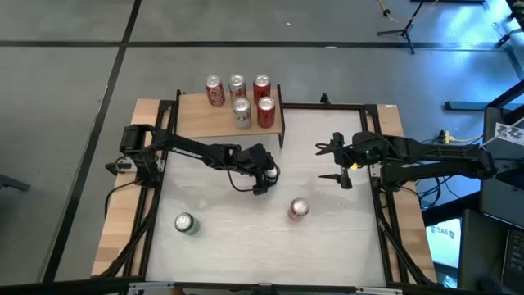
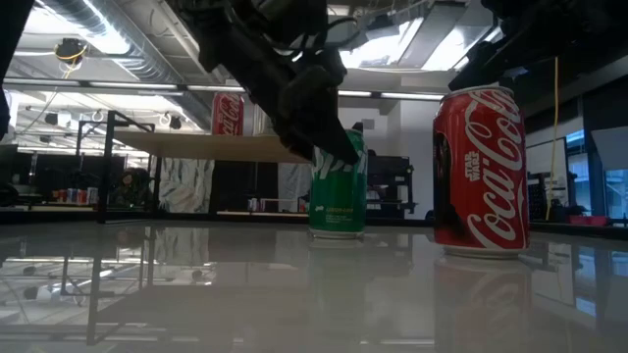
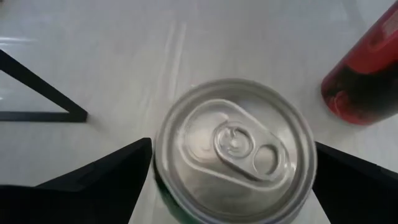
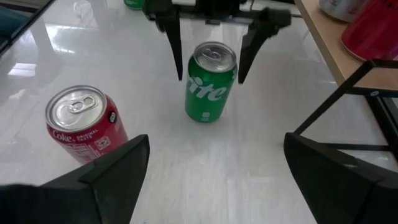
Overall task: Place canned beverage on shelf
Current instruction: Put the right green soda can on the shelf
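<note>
Left claw (image 4: 209, 38) hangs spread wide over a green can (image 4: 211, 81) mid-table, one finger either side, not gripping. Right claw (image 1: 337, 161) waits open near the table's right edge. Shelf (image 1: 196, 121) at the back holds five cans; a red can (image 1: 298, 210) stands in front.

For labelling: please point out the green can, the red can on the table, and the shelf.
green can (image 4: 211, 87), right wrist view, its side label
red can (image 4: 84, 124), right wrist view, upper side
shelf (image 1: 192, 115), high view, bare board
</note>
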Controlling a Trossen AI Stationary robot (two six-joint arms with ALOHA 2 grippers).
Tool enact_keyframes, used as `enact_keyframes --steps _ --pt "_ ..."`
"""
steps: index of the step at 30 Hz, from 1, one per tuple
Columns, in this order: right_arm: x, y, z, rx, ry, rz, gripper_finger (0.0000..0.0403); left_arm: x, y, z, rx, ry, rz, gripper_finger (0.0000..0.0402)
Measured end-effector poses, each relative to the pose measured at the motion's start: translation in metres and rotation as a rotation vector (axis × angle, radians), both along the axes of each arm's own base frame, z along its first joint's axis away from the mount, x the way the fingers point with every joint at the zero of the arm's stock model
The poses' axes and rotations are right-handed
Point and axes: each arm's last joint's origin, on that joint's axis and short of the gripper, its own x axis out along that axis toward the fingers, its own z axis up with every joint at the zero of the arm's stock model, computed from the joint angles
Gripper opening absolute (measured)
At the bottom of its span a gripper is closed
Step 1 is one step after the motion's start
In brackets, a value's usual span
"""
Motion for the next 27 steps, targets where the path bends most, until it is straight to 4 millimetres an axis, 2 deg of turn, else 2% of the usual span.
enact_keyframes --steps 5,27 --pt "0.0 0.0 0.0 0.0 0.0 0.0 0.0365 0.003 0.0 -0.009 0.0 0.012 0.0 0.0396" --pt "0.0 0.0 0.0 0.0 0.0 0.0 0.0365 0.004 -0.011 -0.009 0.047 0.012 0.015 0.0395"
